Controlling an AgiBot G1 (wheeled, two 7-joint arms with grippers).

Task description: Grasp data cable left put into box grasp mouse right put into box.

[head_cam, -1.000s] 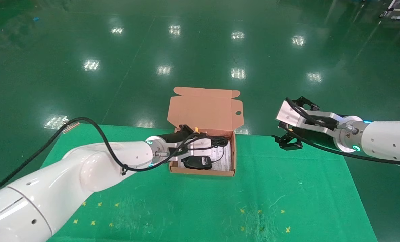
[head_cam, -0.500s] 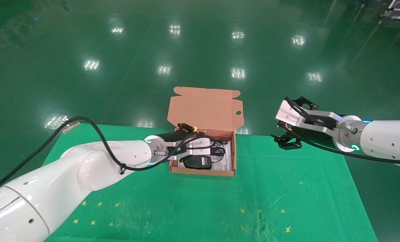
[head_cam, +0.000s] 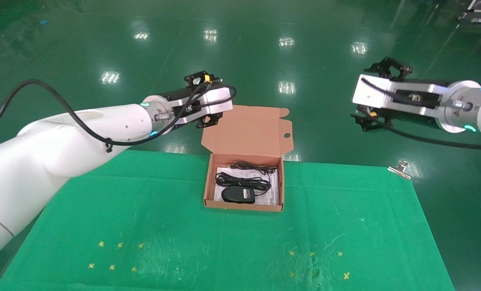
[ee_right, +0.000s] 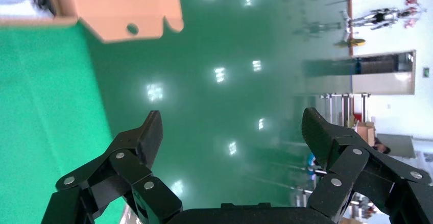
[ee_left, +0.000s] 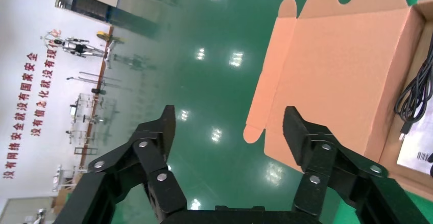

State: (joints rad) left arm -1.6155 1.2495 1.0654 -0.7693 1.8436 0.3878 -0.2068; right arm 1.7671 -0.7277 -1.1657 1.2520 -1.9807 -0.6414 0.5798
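The brown cardboard box (head_cam: 208,190) stands open on the green cloth, with its lid (head_cam: 246,129) upright at the back. Inside, on a white printed sheet (head_cam: 270,192), lies the black mouse (head_cam: 238,195). The black data cable bundle (head_cam: 240,180) lies just behind it, and a thinner cord with a plug (head_cam: 254,165) lies farther back. My left gripper (head_cam: 220,102) is open and empty, raised above and behind the box's left side. My right gripper (head_cam: 355,97) is open and empty, raised far right of the box. The left wrist view shows the lid (ee_left: 332,55) and some cord (ee_left: 416,91).
The green cloth table (head_cam: 224,242) ends just behind the box, with shiny green floor beyond. A metal clip (head_cam: 400,169) holds the cloth at the far right corner. The right wrist view shows the lid (ee_right: 122,4) and the cloth edge (ee_right: 46,106).
My left gripper has lifted up out of the box and back, empty, and the cable lies in the box. My right arm has also risen and drawn back.
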